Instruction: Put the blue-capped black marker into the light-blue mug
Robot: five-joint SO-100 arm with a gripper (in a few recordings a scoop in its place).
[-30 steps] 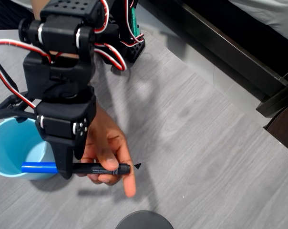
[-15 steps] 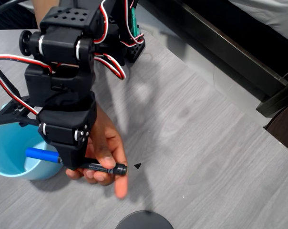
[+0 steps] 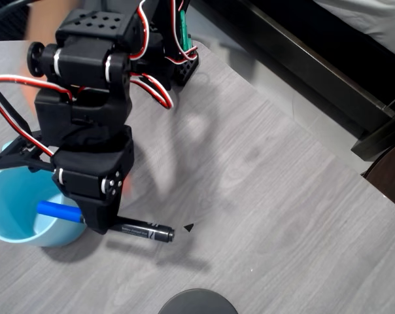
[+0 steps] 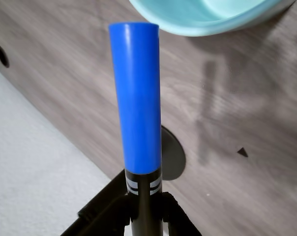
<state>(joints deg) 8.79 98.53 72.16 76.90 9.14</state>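
Note:
In the overhead view my black gripper (image 3: pixel 99 222) is shut on the blue-capped black marker (image 3: pixel 145 231), which lies almost level. Its blue cap (image 3: pixel 59 210) reaches left over the rim of the light-blue mug (image 3: pixel 53 234), and its black body sticks out to the right above the table. The mug stands upright at the left edge, partly under the arm. In the wrist view the marker (image 4: pixel 136 98) rises from the gripper (image 4: pixel 146 204) at the bottom. Its cap points toward the mug (image 4: pixel 212 14) at the top.
A dark round object (image 3: pixel 197 302) sits at the table's front edge, also seen as a dark disc (image 4: pixel 173 155) in the wrist view. A small black triangle mark (image 3: pixel 188 227) lies just right of the marker. The grey table (image 3: pixel 269 216) ends at a dark frame at the upper right.
A person's hand that held the marker's black end has pulled away toward the top left. The marker stays in my gripper, tilted slightly, cap over the mug.

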